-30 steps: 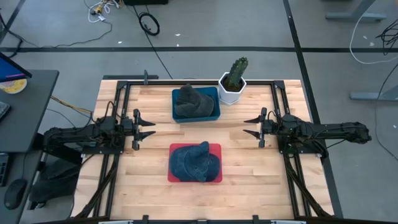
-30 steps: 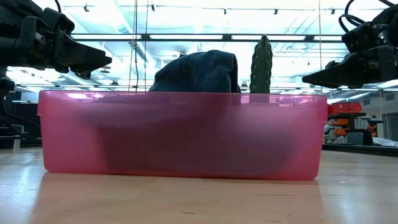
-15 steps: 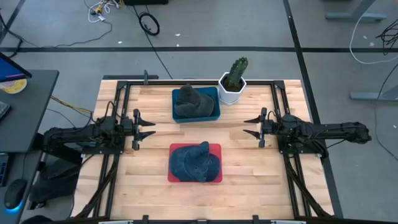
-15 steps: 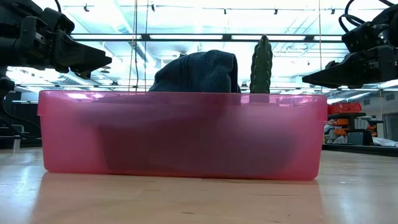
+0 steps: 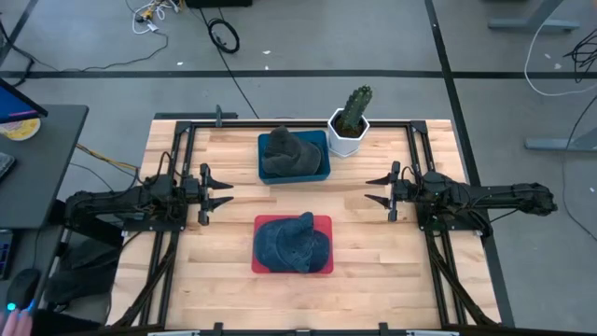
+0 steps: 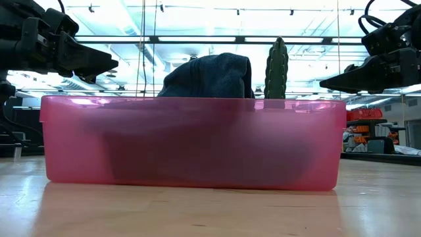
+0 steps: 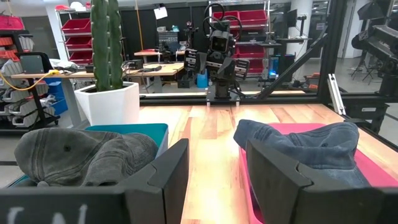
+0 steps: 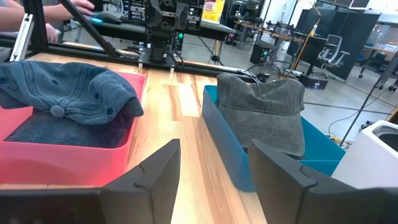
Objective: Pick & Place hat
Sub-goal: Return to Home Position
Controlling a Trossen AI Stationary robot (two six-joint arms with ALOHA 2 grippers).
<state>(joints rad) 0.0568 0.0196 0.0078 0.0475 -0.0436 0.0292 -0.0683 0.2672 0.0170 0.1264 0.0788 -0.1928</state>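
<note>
Both caps are already lying in bins, so the sorting looks finished and the step in hand appears to be the arms' retreat to their rest pose. The left gripper [image 5: 228,192] is hovering over the left side of the wooden table [image 5: 373,252], and the right gripper [image 5: 369,190] is hovering over the right side. They are facing each other across the gap between the two bins, each with its fingers spread apart and holding nothing. The blue denim cap [image 5: 292,243] is sitting in the red bin [image 5: 325,222] at the near middle of the table, filling most of it. Its long axis is running roughly along the bin's longer side, from one arm towards the other, and a fold of its crown is rising above the rim. Which way its brim is pointing cannot be told. The grey-black cap [image 5: 284,152] is resting in the blue bin [image 5: 326,155] farther back, crumpled and bunched towards the left arm's side, so no clear axis is showing. A cactus [image 5: 354,105] in a white pot [image 5: 347,138] is standing just beside that bin's far right corner. The next move probably calls for no grasp at all, only settling each arm back on its own side, well clear of both bins.
</note>
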